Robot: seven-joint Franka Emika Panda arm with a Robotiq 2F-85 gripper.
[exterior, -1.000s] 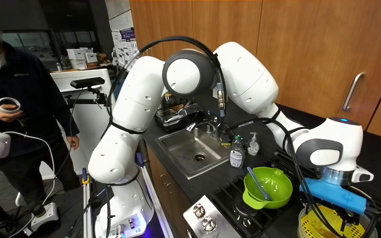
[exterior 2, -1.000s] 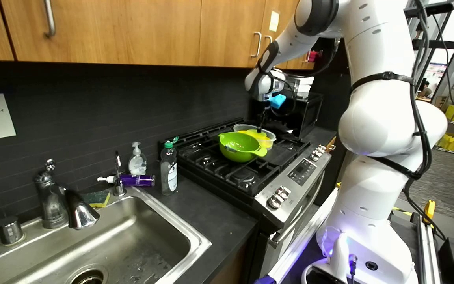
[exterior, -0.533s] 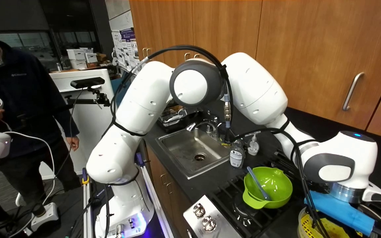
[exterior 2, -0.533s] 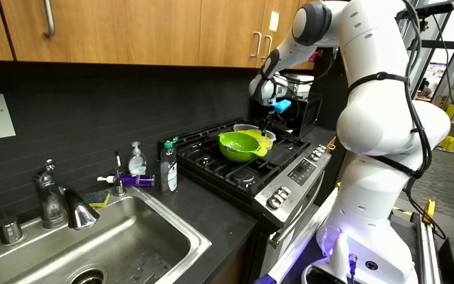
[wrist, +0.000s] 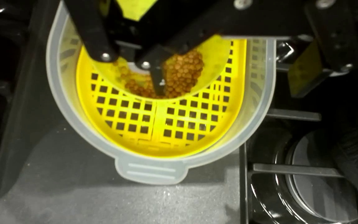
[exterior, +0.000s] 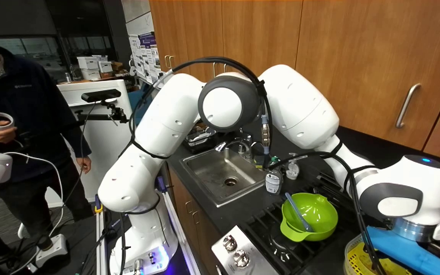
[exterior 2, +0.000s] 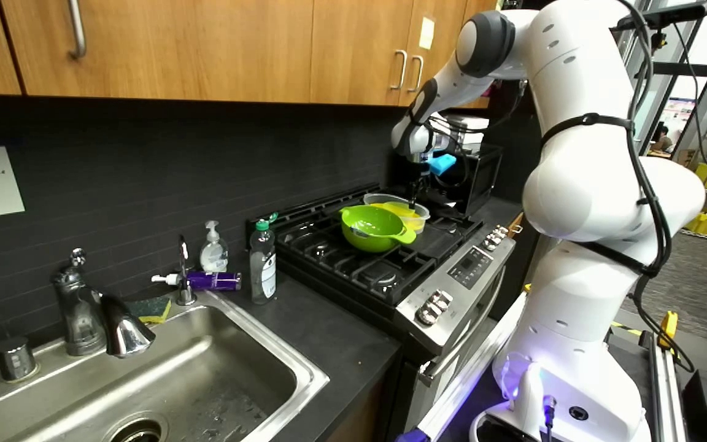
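In the wrist view my gripper (wrist: 235, 77) stands wide open, nothing clamped between its fingers. Below it is a translucent container (wrist: 151, 171) holding a yellow slotted basket (wrist: 159, 124). A smaller yellow bowl (wrist: 216, 62) sits inside the basket, with brown bean-like pieces (wrist: 185, 74) in it. One finger overlaps this bowl in the view; whether it touches the bowl I cannot tell. The opposite finger (wrist: 308, 73) is beyond the container's rim. In an exterior view the gripper (exterior 2: 414, 197) points down at the container (exterior 2: 422, 216), partly hidden by the green bowl (exterior 2: 369, 236).
The green bowl (exterior: 325, 219), with a blue utensil (exterior: 298, 212) leaning in it, stands beside the container on the black stove. Two soap bottles stand between stove and sink (exterior: 208, 162). Wooden cabinets hang above, and a microwave (exterior 2: 482, 178) stands behind the gripper.
The arm has moved slightly lower and farther right in the first exterior view, carrying the gripper a short way over the container. The bowls and container stay in place. The person's controller hand has shifted slightly.
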